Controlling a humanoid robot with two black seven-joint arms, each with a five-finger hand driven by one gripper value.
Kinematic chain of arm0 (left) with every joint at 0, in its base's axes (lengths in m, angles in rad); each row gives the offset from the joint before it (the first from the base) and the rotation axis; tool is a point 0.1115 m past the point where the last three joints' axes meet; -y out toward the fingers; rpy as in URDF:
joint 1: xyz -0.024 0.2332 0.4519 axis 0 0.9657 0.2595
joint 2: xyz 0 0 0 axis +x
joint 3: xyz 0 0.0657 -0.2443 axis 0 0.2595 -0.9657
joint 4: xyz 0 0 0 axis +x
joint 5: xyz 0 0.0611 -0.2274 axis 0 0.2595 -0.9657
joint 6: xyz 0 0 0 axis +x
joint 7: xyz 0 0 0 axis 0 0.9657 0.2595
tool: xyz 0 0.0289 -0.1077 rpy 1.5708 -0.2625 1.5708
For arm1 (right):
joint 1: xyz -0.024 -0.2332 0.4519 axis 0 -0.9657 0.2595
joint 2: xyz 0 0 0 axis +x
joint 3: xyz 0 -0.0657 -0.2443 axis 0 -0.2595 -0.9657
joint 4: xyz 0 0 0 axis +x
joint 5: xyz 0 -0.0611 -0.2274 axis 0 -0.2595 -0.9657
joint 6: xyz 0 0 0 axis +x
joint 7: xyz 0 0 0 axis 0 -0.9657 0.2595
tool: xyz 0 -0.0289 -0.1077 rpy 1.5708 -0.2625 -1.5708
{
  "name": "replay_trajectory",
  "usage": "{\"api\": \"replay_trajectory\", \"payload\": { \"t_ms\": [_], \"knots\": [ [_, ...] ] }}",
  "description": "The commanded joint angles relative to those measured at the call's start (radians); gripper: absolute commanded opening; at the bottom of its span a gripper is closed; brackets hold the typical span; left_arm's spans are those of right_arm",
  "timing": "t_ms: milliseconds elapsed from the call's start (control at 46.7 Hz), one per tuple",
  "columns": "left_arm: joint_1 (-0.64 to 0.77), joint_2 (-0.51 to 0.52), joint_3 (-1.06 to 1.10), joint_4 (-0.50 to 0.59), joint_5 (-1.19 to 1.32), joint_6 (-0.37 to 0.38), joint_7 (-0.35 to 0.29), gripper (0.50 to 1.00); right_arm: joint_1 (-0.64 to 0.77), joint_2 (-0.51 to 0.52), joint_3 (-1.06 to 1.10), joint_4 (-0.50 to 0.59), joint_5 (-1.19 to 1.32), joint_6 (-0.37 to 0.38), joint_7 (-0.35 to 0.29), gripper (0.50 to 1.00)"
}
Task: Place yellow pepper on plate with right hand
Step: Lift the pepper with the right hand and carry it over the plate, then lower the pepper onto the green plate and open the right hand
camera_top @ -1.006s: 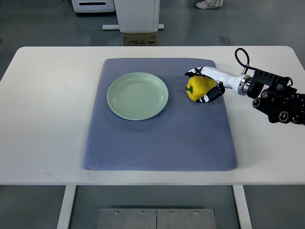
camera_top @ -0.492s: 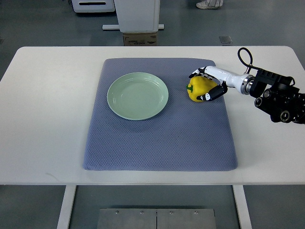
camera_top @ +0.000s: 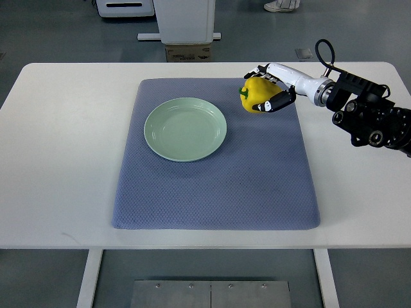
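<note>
Top view — robot hand: right robot hand [camera_top: 268, 93], white with black fingertips, arm entering from the right edge; fingers curled round the pepper, gripping it from its right side.
Top view — task item: glossy yellow bell pepper with a green stem [camera_top: 258, 95], enclosed in the robot hand, stem end pointing away from the palm toward the left; it appears raised clear of the mat, though the steep view does not let me confirm the gap.
Top view — destination: round pale green ceramic plate [camera_top: 185, 129], bare, lying to the left of the robot hand and nearer the robot, well apart from the fingertips.
Top view — underlay: blue-grey textured fabric mat [camera_top: 218, 186], beneath the plate and extending below the robot hand.
Top view — support: white rectangular desk [camera_top: 70, 160], carrying the mat.
Top view — other arm: left hand not visible.
Stage (judged): pepper grasped, carry toward the plate in hand; placing not yet done.
Risk one (judged): the smooth rounded skin could slip or rotate out of the fingers, since they wrap only one side; cause, a quick swing to the left.
Risk two (judged): a release short of the rim would leave the pepper on the mat; cause, misjudged travel.
Risk three (judged): a high drop could let it roll off the shallow plate.
</note>
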Motion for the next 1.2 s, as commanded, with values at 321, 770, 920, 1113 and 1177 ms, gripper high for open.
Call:
{"api": "replay_trajectory", "payload": {
  "t_ms": [321, 770, 920, 1113, 1177],
  "knots": [
    [0.0, 0.0, 0.0, 0.0, 0.001, 0.001, 0.0, 1.0, 0.11, 0.176, 0.011, 0.002, 0.005, 0.007, -0.06, 0.5],
    [0.0, 0.0, 0.0, 0.0, 0.001, 0.0, 0.0, 1.0, 0.144, 0.187, -0.001, 0.009, 0.002, 0.013, -0.069, 0.5],
    [0.0, 0.0, 0.0, 0.0, -0.001, 0.0, 0.0, 1.0, 0.144, 0.187, -0.002, 0.048, 0.002, 0.019, -0.066, 0.5],
    [0.0, 0.0, 0.0, 0.0, 0.001, 0.0, 0.0, 1.0, 0.141, 0.187, -0.016, 0.126, 0.003, 0.024, -0.06, 0.5],
    [0.0, 0.0, 0.0, 0.0, 0.001, 0.0, 0.0, 1.0, 0.136, 0.187, -0.016, 0.149, 0.003, 0.026, -0.06, 0.5]
  ]
}}
